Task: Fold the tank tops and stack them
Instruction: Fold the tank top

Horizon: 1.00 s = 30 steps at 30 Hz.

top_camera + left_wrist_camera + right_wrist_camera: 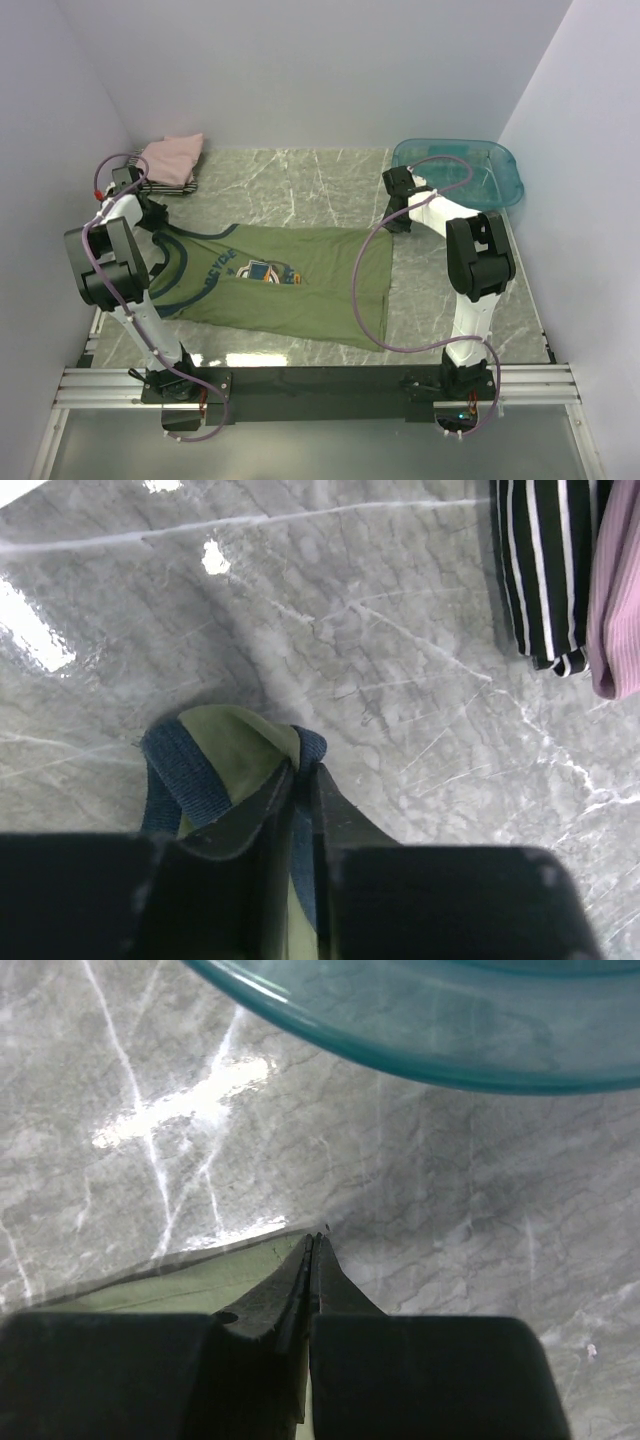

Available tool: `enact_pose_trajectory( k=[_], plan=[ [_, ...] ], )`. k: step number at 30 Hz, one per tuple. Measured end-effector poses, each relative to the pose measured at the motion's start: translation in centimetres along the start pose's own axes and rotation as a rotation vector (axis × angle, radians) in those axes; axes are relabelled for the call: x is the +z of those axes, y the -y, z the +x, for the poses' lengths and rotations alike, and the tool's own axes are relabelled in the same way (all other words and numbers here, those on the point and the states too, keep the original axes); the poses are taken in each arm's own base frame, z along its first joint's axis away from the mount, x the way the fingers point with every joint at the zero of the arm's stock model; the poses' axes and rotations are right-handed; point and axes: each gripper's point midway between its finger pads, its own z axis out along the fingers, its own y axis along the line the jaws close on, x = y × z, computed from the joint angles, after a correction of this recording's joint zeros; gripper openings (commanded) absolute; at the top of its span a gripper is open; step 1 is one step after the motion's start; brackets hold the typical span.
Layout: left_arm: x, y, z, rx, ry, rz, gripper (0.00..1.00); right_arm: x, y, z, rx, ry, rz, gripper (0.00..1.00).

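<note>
olive-green tank top point(310, 300) lies spread flat on the marble surface point(300, 185); left pincer point(303, 772) is easing open on its navy-trimmed strap, right pincer point(314, 1245) is closed, seemingly nipping the hem corner

Soft, even light from above fills the scene brightly, leaving white glare patches on the glossy bench point(300, 180) in both wrist views and only faint shadows under the arms, while the left claw point(303, 770) and right claw point(315, 1245) loom dark and out of focus near the lenses, the olive-green tank top point(235, 745) slightly soft.
</note>
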Motion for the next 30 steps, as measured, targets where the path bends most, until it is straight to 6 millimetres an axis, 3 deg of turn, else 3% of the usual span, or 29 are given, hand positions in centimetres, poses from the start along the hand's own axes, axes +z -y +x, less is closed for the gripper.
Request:
enact_pose_trajectory(
  k=[2, 4, 7, 10, 13, 16, 19, 22, 23, 25, 30],
  plan=[
    [0.0, 0.0, -0.1, -0.003, 0.0, 0.007, 0.27, 0.0, -0.2, 0.0, -0.001, -0.002, -0.01, 0.0],
    [0.0, 0.2, -0.2, -0.001, -0.003, 0.017, 0.44, 0.0, -0.3, 0.0, -0.003, -0.005, -0.015, 0.0],
    [-0.1, 0.8, -0.4, 0.008, -0.004, 0.044, 0.55, -0.1, -0.5, -0.2, -0.007, -0.002, -0.021, 0.05],
    [-0.4, 1.5, -0.2, 0.035, -0.009, 0.076, 0.58, -0.2, -0.6, -0.4, -0.011, 0.002, -0.027, 0.12],
    [-1.9, 3.1, 0.4, 0.097, 0.0, 0.119, 0.58, -0.3, -0.7, -0.4, -0.014, 0.001, -0.031, 0.13],
    [-4.5, 6.6, 2.0, 0.218, 0.008, 0.193, 0.57, -0.3, -0.7, -0.4, -0.017, 0.0, -0.031, 0.13],
    [-7.0, 12.4, 4.4, 0.375, 0.01, 0.298, 0.56, -0.3, -0.7, -0.4, -0.017, 0.0, -0.032, 0.13],
    [-7.5, 17.2, 7.7, 0.509, -0.033, 0.383, 0.55, -0.3, -0.7, -0.4, -0.017, -0.001, -0.033, 0.13],
    [-7.4, 17.7, 8.6, 0.53, -0.047, 0.392, 0.55, -0.3, -0.7, -0.4, -0.017, -0.001, -0.034, 0.13],
    [-6.0, 17.3, 11.3, 0.577, -0.115, 0.376, 0.56, -0.3, -0.7, -0.4, -0.018, -0.001, -0.035, 0.13],
    [-3.0, 11.7, 16.0, 0.612, -0.286, 0.24, 0.58, -0.3, -0.7, -0.4, -0.02, -0.001, -0.035, 0.13]
  ],
)
